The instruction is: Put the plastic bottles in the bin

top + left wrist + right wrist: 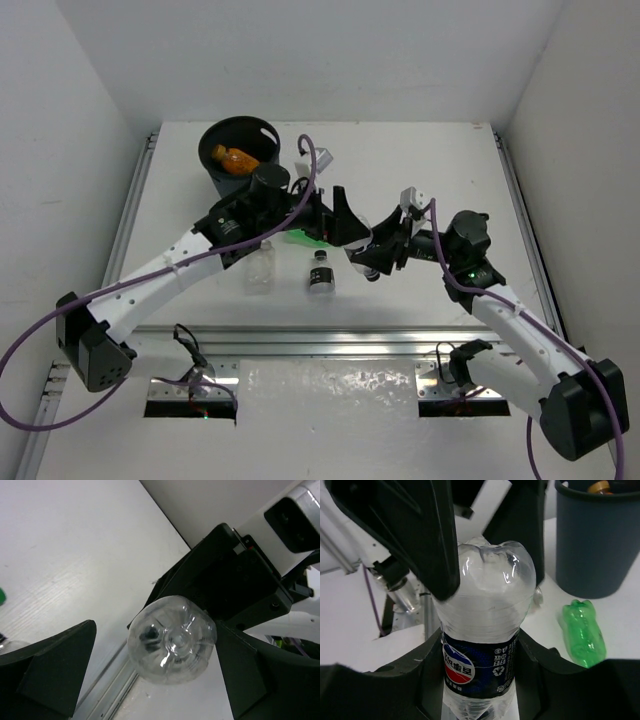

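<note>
Our right gripper point(479, 677) clenches a clear bottle point(487, 595) around its dark label, out between the two arms. Our left gripper point(155, 672) stands wide open, a finger on either side of the bottle's base. The bin point(600, 545) is near, with an orange bottle point(236, 158) inside and a green bottle point(582, 630) lying beside it.
</note>
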Controlling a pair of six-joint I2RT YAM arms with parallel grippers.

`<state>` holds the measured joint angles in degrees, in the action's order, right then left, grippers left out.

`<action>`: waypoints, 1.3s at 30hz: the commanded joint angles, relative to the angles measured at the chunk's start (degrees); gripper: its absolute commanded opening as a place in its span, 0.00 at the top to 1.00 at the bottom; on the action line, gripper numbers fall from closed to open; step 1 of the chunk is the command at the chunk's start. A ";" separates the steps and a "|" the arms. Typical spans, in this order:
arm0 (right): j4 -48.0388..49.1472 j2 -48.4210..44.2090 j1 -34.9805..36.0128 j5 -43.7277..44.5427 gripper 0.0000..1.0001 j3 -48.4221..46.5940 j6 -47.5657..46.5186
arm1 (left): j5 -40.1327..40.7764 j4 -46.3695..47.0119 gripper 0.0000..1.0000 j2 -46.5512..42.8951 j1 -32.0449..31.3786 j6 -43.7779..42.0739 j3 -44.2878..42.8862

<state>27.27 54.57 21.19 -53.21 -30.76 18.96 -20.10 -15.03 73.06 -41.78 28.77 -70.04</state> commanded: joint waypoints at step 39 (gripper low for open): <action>-33.41 6.41 10.52 40.94 0.01 -8.60 16.61 | 29.24 -29.71 0.10 31.71 36.68 -0.39 -52.84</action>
<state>-4.89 57.98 27.64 -22.15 -36.58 29.76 12.53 -44.62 106.43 -5.52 28.49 -122.32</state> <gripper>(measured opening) 0.986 0.839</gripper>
